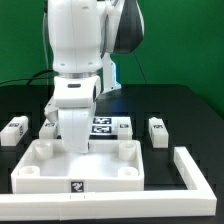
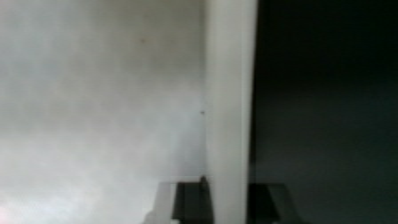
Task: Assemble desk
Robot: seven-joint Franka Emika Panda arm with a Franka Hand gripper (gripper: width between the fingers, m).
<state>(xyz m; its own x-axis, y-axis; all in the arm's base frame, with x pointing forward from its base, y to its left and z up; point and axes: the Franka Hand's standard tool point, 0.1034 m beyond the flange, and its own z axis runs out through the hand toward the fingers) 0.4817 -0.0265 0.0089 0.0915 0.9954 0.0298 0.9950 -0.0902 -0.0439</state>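
Observation:
The desk panel (image 1: pixel 110 165) lies flat at the front of the black table, rim up, with round sockets at its corners. My gripper (image 1: pixel 78 140) points straight down on the panel's far rim. In the wrist view the rim (image 2: pixel 228 90) runs as a white strip between my two dark fingers (image 2: pixel 189 203), which press on both sides of it, so my gripper (image 2: pixel 228 205) is shut on the rim. The panel's inner face (image 2: pixel 98 100) fills one side of that view. Two white legs (image 1: pixel 14 128) lie at the exterior view's left and two legs (image 1: pixel 158 129) at its right.
The marker board (image 1: pixel 103 125) lies behind the panel, partly hidden by my arm. A white L-shaped bar (image 1: pixel 196 172) stands at the exterior view's right, close to the panel's right end. Bare black table (image 2: pixel 329 100) lies beyond the rim.

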